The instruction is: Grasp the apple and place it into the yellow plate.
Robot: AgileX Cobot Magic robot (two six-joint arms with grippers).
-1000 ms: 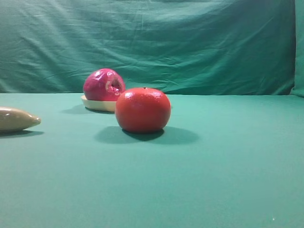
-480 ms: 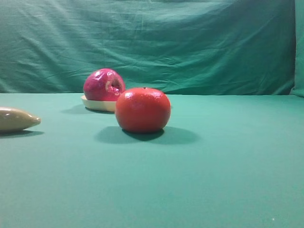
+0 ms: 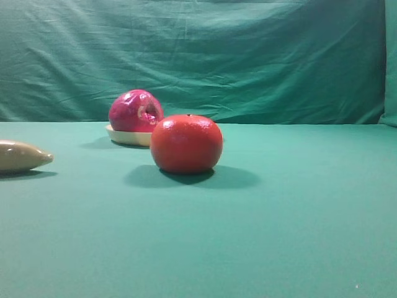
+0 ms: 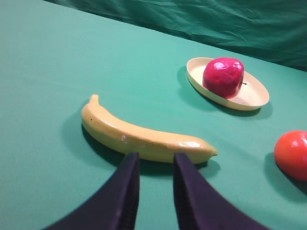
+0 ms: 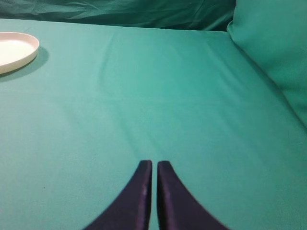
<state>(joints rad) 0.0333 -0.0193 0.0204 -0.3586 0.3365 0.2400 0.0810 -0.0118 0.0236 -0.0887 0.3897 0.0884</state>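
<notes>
left gripper (image 4: pixel 155 160): nearest thing in the left wrist view, two dark fingers at the bottom edge with a narrow gap between the tips, nothing between them, raised over the cloth just in front of the banana
right gripper (image 5: pixel 154 165): bottom centre of the right wrist view, dark fingers pressed nearly together with only a thin slit left, holding nothing, over bare cloth
table cloth (image 3: pixel 298 211): green fabric over the whole surface, light wrinkles
banana (image 4: pixel 144 136): beige-yellow, lying on its side just beyond the left fingertips, stem end to the left in the wrist view; in the high view only its tip shows at the left edge (image 3: pixel 22 155)
orange-red fruit (image 3: pixel 186 143): smooth and round, on the cloth in front of the plate in the high view, shadow under it; cut off by the right edge of the left wrist view (image 4: pixel 292 154)
apple (image 4: pixel 223 76): glossy magenta-red, lumpy, sitting inside the yellow plate toward one side of it, thin dark stem pointing sideways; pale patch faces the high camera (image 3: pixel 135 110)
yellow plate (image 4: pixel 254 98): shallow cream dish under the apple, well beyond the banana, bare floor showing next to the apple; partly hidden behind the orange-red fruit in the high view (image 3: pixel 124 136)
cream dish in the right wrist view (image 5: pixel 17 50): far left, empty part showing only, cannot tell whether it is the same plate
backdrop (image 3: pixel 248 56): creased green cloth hanging behind the table, farthest back
</notes>
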